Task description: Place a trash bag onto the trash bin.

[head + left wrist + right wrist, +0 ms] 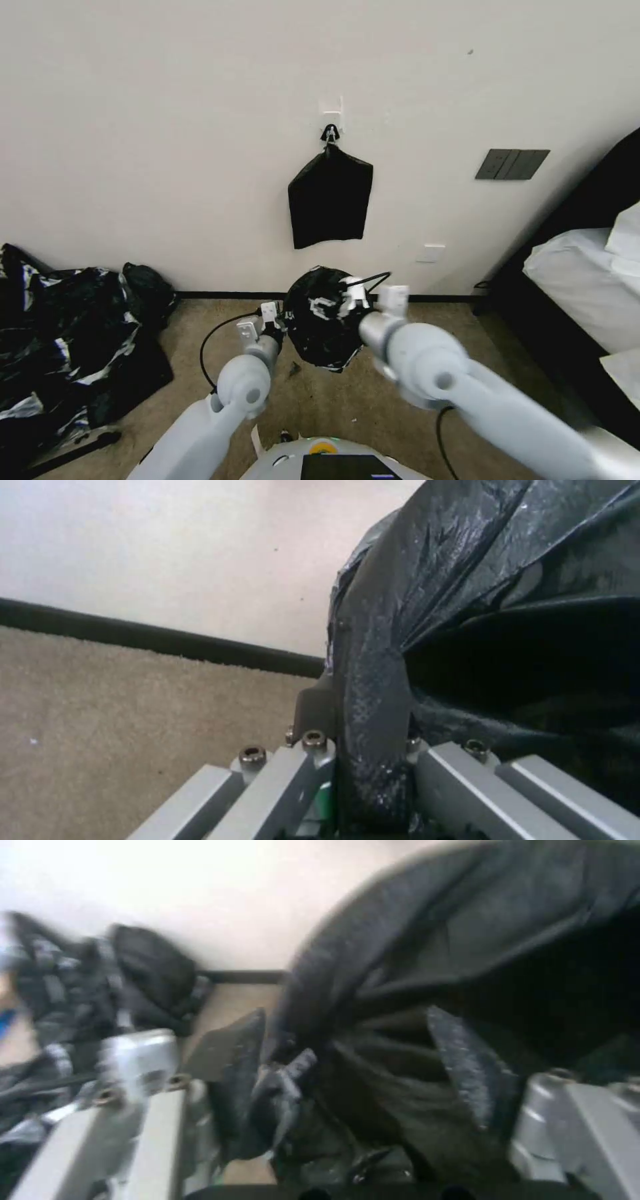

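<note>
The trash bag, glossy black with silvery glints, hangs bulged and rounded between my two grippers above the carpet, close to the wall. My left gripper is at its left edge. In the left wrist view this gripper is shut on a folded strip of the trash bag. My right gripper is at the bag's upper right. In the right wrist view its fingers stand wide apart, with bunched plastic of the trash bag between them. The trash bin is hidden.
A big heap of black-and-silvery plastic lies on the floor at the left. A flat black bundle hangs from a wall hook above the bag. A bed stands at the right. Beige carpet lies in front.
</note>
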You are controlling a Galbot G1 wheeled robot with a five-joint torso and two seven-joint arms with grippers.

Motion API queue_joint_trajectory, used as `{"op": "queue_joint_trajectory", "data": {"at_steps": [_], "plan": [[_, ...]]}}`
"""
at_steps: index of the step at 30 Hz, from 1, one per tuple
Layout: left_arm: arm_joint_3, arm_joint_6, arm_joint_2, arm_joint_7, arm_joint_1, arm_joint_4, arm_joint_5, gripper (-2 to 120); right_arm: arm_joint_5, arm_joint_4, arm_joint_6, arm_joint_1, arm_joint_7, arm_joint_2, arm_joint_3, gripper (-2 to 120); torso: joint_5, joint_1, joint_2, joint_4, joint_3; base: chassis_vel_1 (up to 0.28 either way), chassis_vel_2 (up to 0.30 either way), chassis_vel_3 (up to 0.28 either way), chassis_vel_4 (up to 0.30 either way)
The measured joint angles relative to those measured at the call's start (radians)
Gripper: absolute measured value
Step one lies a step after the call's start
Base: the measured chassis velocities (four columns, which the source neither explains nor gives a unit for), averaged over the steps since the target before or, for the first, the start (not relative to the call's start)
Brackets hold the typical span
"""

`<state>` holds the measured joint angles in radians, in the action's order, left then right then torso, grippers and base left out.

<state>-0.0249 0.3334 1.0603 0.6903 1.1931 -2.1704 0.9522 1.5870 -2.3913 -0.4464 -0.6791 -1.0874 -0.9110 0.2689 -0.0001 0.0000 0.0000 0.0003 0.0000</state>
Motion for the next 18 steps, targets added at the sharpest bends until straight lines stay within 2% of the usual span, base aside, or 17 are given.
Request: {"op": "queue_joint_trajectory", "data": {"at_steps": [3, 4, 6, 16, 18], "plan": [[0.020, -0.010, 0.002, -0.008, -0.003, 0.003, -0.059, 1, 0.019, 0.072, 0.028, 0.050, -0.119, -0.068, 0.083, 46, -0.0001, 0.000, 0.000, -0.0001, 0.000, 0.000, 0.000, 0.000, 0.000], [0.020, -0.010, 0.002, -0.008, -0.003, 0.003, -0.059, 1, 0.019, 0.072, 0.028, 0.050, -0.119, -0.068, 0.083, 46, -0.0001, 0.000, 0.000, -0.0001, 0.000, 0.000, 0.000, 0.000, 0.000], [0.026, -0.020, 0.002, -0.024, -0.003, 0.004, -0.099, 1, 0.021, 0.109, 0.037, 0.061, -0.159, -0.095, 0.114, 37, 0.0000, 0.000, 0.000, -0.0004, 0.000, 0.000, 0.000, 0.000, 0.000], [0.032, -0.049, 0.013, -0.084, 0.024, -0.011, -0.210, 1, -0.012, 0.246, 0.084, 0.097, -0.212, -0.169, 0.160, 0, -0.0001, 0.000, 0.000, -0.0003, 0.000, 0.000, 0.000, 0.000, 0.000], [0.032, -0.053, 0.013, -0.090, 0.029, -0.016, -0.222, 1, -0.012, 0.268, 0.092, 0.099, -0.222, -0.180, 0.162, 0, 0.0000, 0.000, 0.000, -0.0004, 0.000, 0.000, 0.000, 0.000, 0.000]]}}
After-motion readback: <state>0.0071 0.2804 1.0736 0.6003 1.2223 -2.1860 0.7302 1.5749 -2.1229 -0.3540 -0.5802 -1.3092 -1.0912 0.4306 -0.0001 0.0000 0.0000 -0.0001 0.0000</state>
